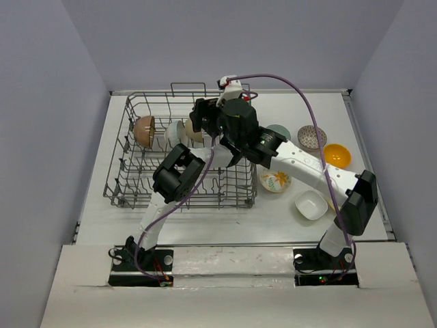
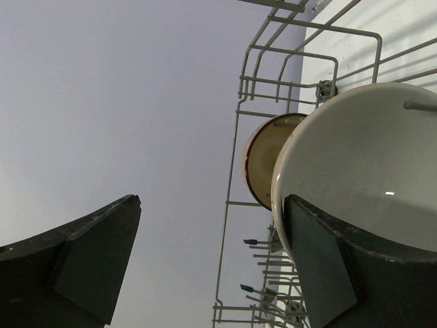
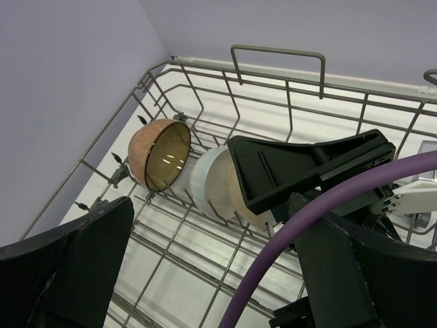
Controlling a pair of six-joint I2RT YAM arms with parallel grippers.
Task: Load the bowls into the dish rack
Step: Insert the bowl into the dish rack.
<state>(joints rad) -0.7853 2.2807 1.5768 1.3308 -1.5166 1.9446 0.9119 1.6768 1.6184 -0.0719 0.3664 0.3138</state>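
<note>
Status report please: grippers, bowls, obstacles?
Left gripper open at cream bowl. Right gripper open above dish rack. Three bowls racked, five seen on table. Purple cable near right gripper.

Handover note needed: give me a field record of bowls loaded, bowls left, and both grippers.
loaded in dish rack: brown bowl, white bowl, cream bowl, on edge
waiting on table: teal bowl, speckled bowl, orange-yellow bowl, floral bowl, squarish white bowl
left gripper: open, at cream bowl
right gripper: open, empty, over dish rack
</note>
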